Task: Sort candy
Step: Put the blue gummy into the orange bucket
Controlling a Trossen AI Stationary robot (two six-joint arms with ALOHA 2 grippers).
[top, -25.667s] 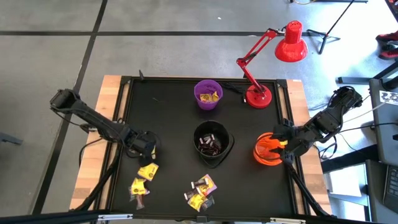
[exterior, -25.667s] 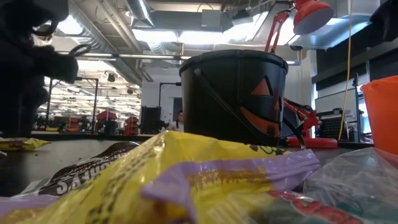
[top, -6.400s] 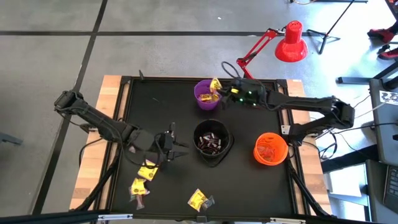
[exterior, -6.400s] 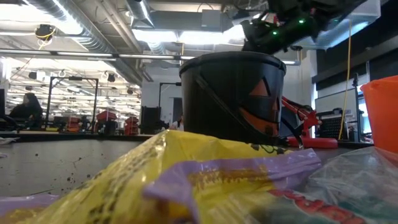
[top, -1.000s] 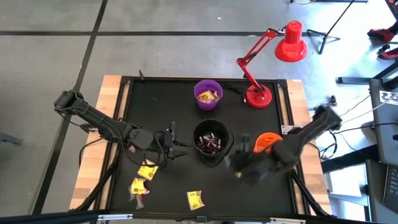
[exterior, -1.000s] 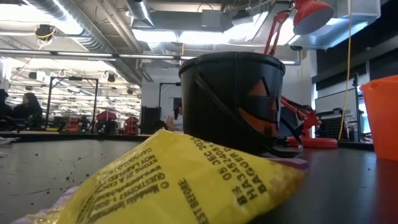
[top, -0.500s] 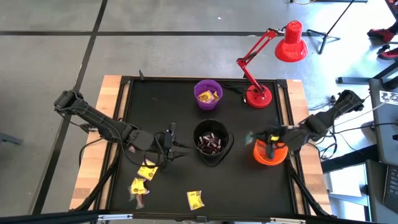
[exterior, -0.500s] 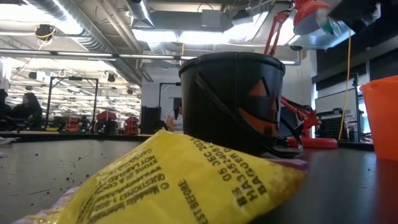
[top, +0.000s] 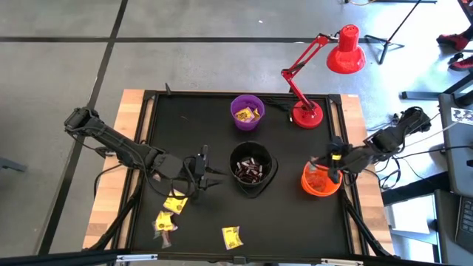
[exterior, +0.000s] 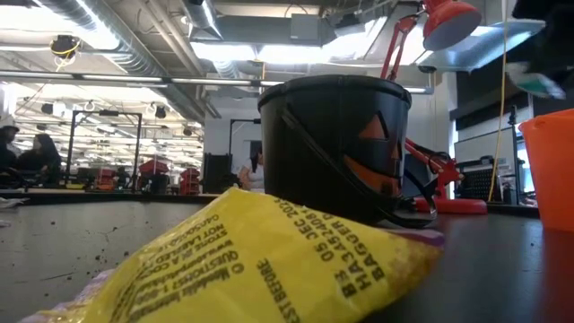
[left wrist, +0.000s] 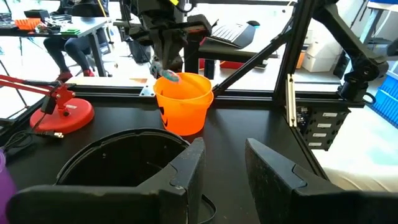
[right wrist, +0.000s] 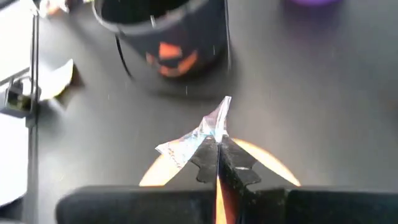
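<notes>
Black desk [top: 192,118]: right tool [right wrist: 217,149] pinching a candy [right wrist: 199,134] above the orange bowl [top: 320,179]. I'd center it over the opening before releasing. Left tool [left wrist: 221,165] waits, part spread.

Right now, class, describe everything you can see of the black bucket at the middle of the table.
The black plastic pumpkin-face bucket stands upright at the centre of the black table. An orange jack-o'-lantern face is printed on its wall, and a thin handle hangs down its side. Dark brown wrapped candies lie inside. The left gripper hovers just beside it, not touching.
</notes>
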